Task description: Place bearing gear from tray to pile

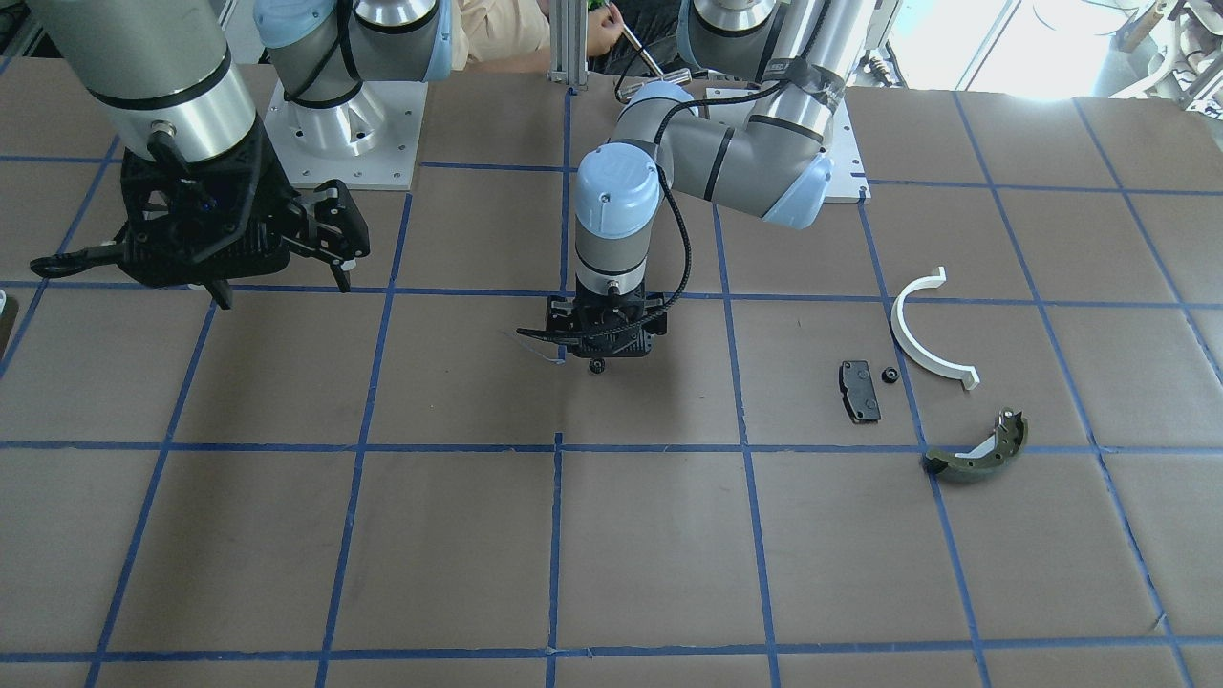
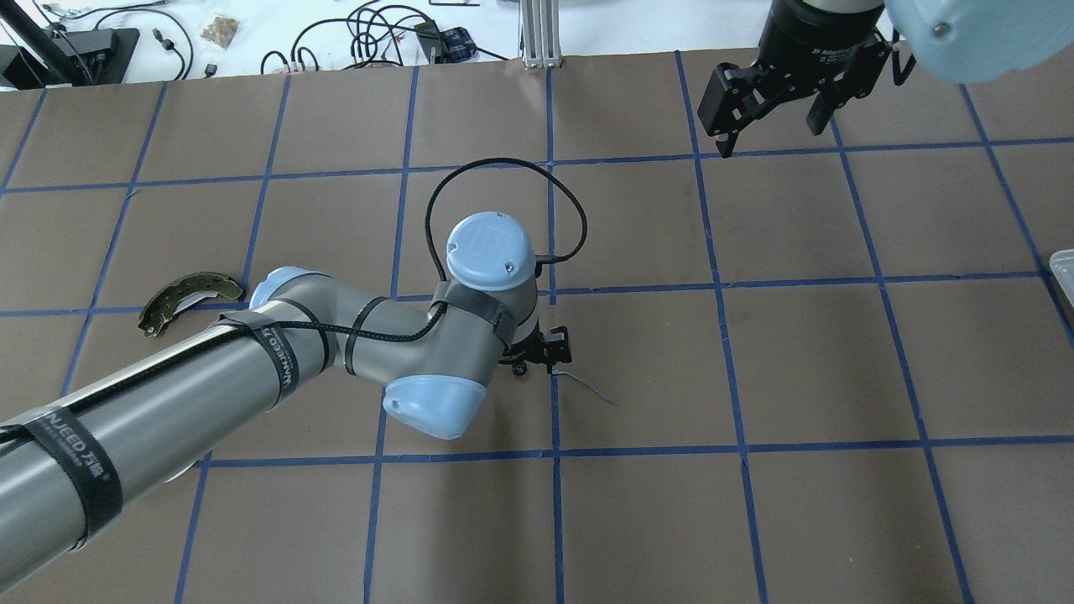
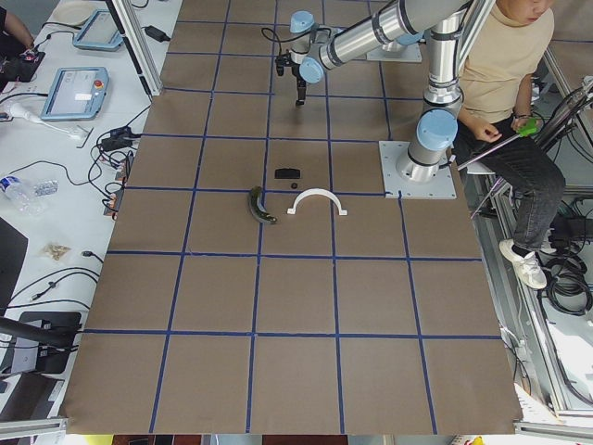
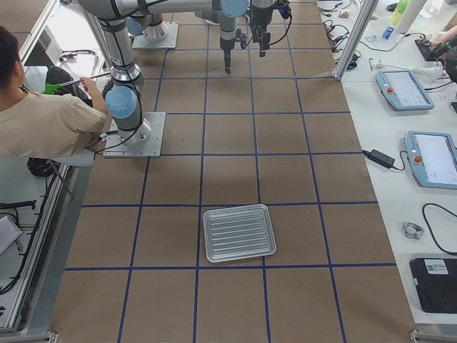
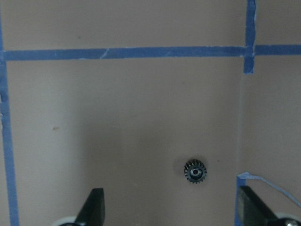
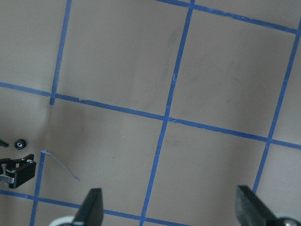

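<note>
The bearing gear (image 5: 194, 171), small, black and toothed, lies on the brown table below my left gripper (image 5: 171, 212), between the lines of its two fingers. That gripper is open and holds nothing. The gear also shows under the left gripper (image 1: 600, 355) in the front view (image 1: 596, 366). The pile lies apart toward my left: a white half-ring (image 1: 922, 330), a black pad (image 1: 859, 390), an olive brake shoe (image 1: 979, 449) and another small black gear (image 1: 889, 375). My right gripper (image 2: 770, 138) is open and empty, high over the far right of the table.
The metal tray (image 4: 239, 232) lies on my right side, nothing visible in it; its corner shows at the overhead view's right edge (image 2: 1064, 277). A loose curl of blue tape (image 5: 263, 181) lifts off the table beside the gear. An operator (image 3: 505, 65) sits behind the robot base.
</note>
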Available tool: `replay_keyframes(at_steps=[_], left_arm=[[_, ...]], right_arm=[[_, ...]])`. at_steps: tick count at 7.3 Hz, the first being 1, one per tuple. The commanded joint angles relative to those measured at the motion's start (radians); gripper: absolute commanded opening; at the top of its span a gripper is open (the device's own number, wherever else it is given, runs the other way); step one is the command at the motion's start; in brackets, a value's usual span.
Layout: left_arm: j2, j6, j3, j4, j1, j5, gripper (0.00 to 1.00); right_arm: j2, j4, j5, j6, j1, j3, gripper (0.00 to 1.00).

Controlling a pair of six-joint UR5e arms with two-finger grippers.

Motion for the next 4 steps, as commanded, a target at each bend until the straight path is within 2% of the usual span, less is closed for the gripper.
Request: replay_keyframes(at_steps=[1,4], left_arm=[[-0.027,0.002,-0.005,0.012,-0.014,-0.002,1.0],[-0.053,0.01,0.003,0.045,-0.009,-0.002,1.0]], right_arm=[[-0.008,0.008,0.001,0.005,-0.005,0.015,1.0],[-0.047,0.046,-0.013,0.045,-0.016,0.067,1.0]])
